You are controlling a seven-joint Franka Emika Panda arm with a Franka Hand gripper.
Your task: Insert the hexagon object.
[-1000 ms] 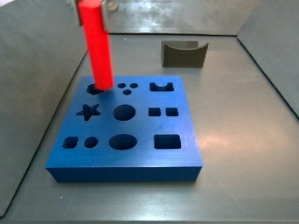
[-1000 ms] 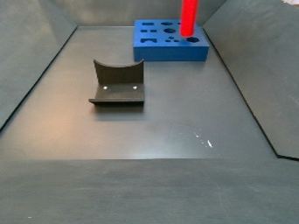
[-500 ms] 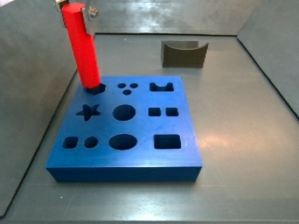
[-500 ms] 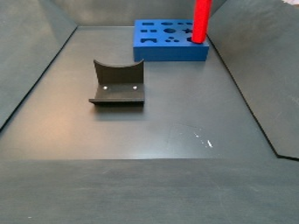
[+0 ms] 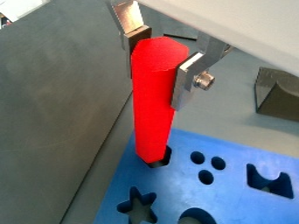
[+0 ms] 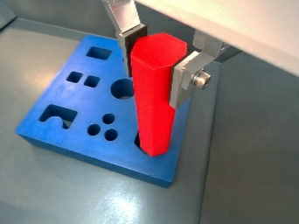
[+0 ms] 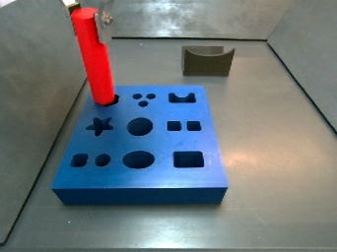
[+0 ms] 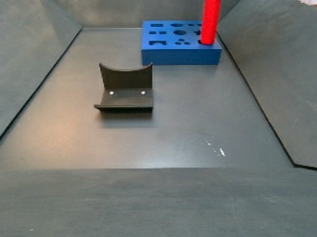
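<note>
- The hand [image 5: 162, 59] grips the top of the hexagon object [image 5: 153, 101], its silver fingers [image 6: 184, 77] pressed to opposite faces.
- The rod stands upright, its lower end just above and partly beside a corner hole of the blue block [image 7: 145, 148], close to the block's edge and the grey side wall [image 7: 37, 108].
- The dark grey block [image 8: 124, 88] lies well apart on the tabletop [image 8: 173, 139], with wide bare room between.
</note>
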